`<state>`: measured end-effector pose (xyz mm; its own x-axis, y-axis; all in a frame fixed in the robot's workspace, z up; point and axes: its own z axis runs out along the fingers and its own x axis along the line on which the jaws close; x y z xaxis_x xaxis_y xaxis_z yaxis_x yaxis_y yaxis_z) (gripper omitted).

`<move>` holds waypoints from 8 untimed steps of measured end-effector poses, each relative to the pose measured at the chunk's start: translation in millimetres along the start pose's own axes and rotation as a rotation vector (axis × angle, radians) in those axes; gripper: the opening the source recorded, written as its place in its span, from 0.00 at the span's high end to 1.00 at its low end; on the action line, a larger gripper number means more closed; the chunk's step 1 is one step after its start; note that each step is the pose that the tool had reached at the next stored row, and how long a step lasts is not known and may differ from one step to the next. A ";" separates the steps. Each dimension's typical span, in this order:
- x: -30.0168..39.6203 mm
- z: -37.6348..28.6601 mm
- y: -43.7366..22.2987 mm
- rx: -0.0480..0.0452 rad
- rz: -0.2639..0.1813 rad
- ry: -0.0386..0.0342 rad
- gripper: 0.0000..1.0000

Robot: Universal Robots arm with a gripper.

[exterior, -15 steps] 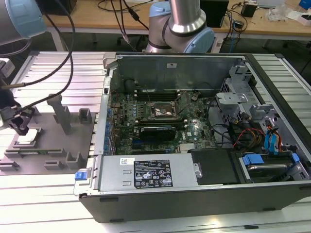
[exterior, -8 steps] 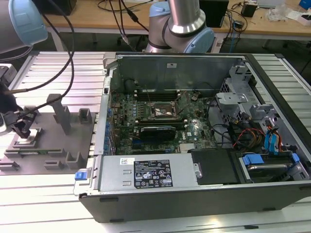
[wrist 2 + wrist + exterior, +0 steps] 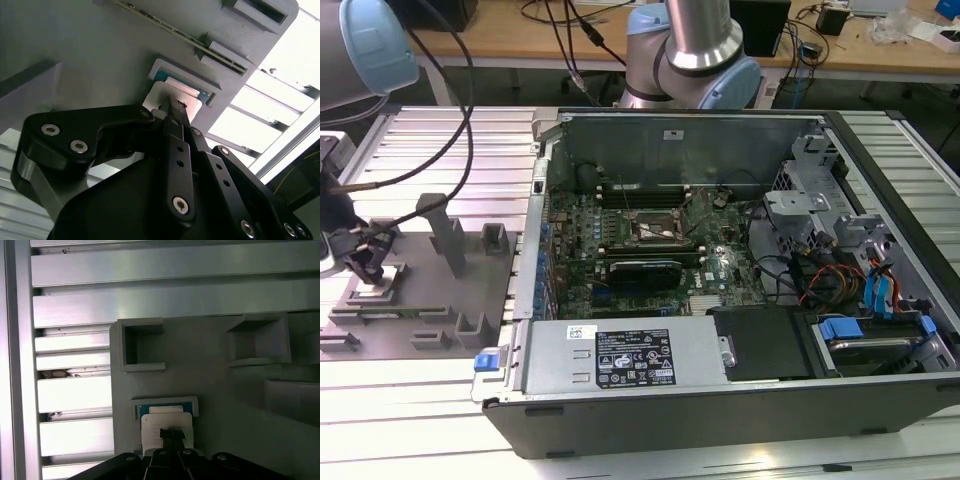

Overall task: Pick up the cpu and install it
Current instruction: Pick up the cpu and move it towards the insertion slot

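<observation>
The cpu point(image 3: 161, 419) is a small square chip with a silvery-white top and a blue-green edge, lying flat in a grey holder frame point(image 3: 192, 404) on the grey fixture plate point(image 3: 430, 300). In both wrist views my gripper point(image 3: 170, 434) hangs right over the chip with its dark fingertips drawn together at the chip's top face point(image 3: 161, 95). I cannot tell whether they touch it. In the exterior view the gripper point(image 3: 365, 262) stands at the far left over the fixture plate. The black socket frame point(image 3: 655, 228) sits on the motherboard inside the open computer case, near the exterior view's middle.
Grey upright fixture blocks point(image 3: 448, 232) and square pockets point(image 3: 142, 346) stand on the plate around the holder. The open computer case point(image 3: 720, 400) holds the motherboard, a power supply point(image 3: 625, 355), cables and drive bays point(image 3: 865, 290). Ribbed aluminium table slats point(image 3: 150, 305) lie around the plate.
</observation>
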<state>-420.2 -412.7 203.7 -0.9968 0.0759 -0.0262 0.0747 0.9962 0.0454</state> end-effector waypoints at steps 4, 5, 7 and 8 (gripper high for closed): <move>2.0 0.1 -0.1 0.0001 0.000 0.0001 0.89; 2.1 0.1 -0.1 0.0001 0.000 0.0000 0.89; 2.3 0.1 0.0 0.0001 0.000 0.0001 0.89; 2.3 0.1 0.0 0.0001 0.000 0.0001 0.89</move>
<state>-422.5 -412.6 203.5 -0.9968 0.0758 -0.0262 0.0746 0.9962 0.0453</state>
